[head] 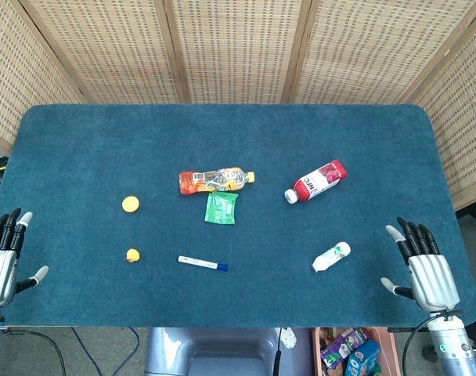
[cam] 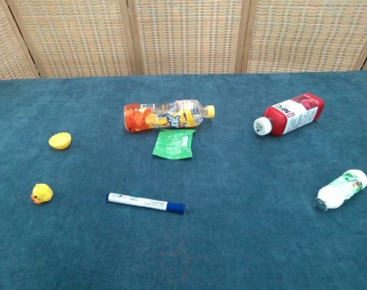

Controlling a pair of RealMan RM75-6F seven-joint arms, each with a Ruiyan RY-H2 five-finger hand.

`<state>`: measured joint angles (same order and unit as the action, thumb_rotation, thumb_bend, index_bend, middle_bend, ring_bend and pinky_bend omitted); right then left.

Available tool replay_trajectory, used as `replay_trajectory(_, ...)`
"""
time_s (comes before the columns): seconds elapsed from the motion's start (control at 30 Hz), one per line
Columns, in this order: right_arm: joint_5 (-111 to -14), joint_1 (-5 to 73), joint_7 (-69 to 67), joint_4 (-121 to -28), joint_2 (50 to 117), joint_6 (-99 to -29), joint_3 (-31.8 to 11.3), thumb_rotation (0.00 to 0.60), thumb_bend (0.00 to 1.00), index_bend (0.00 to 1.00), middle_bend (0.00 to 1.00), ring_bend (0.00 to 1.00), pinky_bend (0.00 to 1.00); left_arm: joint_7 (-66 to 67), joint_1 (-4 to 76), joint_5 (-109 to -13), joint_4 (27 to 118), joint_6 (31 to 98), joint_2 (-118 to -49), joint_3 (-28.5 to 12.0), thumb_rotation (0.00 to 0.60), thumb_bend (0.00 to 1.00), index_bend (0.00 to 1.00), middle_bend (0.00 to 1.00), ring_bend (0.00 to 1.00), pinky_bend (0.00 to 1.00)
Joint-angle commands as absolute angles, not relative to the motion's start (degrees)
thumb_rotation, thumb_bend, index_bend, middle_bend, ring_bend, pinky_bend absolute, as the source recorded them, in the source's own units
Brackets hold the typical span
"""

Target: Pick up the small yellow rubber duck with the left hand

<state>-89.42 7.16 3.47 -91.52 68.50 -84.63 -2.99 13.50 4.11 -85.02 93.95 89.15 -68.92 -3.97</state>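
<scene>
The blue table point(head: 81, 141) carries all things. The left hand point(head: 3, 254) and right hand point(head: 427, 266) hover above its near corners, fingers spread, holding nothing. The small yellow rubber duck point(cam: 41, 194) stands near the left hand, beside the marker pen point(cam: 146, 202).

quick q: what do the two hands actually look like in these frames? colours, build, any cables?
Only the head view shows them. The left hand has a silver-grey ribbed back, black fingers and pale grey tips. The right hand matches: ribbed silver back, black fingers, light tips, on a silver-grey wrist with blue trim. Dark cables trail below each wrist. No markings readable.
</scene>
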Motion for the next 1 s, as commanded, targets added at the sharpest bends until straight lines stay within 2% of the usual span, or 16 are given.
replay_trajectory(0.03, -89.36, 7.13, 3.32, -91.42, 68.45, -84.59, -2.99, 0.600, 0.03, 0.01, 0.00, 0.00, 0.00, 13.55, 4.08, -85.04, 93.94, 89.15, -68.93, -3.92, 0.600, 0.16, 0.00, 0.00, 0.00, 0.00)
replay_trajectory(1.0, -88.92, 7.34, 3.87, -91.12, 68.82, -83.75, -2.83, 0.600, 0.03, 0.01, 0.00, 0.00, 0.00, 13.22, 4.56, -84.81, 93.89, 88.32, -68.99, -4.09, 0.600, 0.16, 0.00, 0.00, 0.00, 0.00)
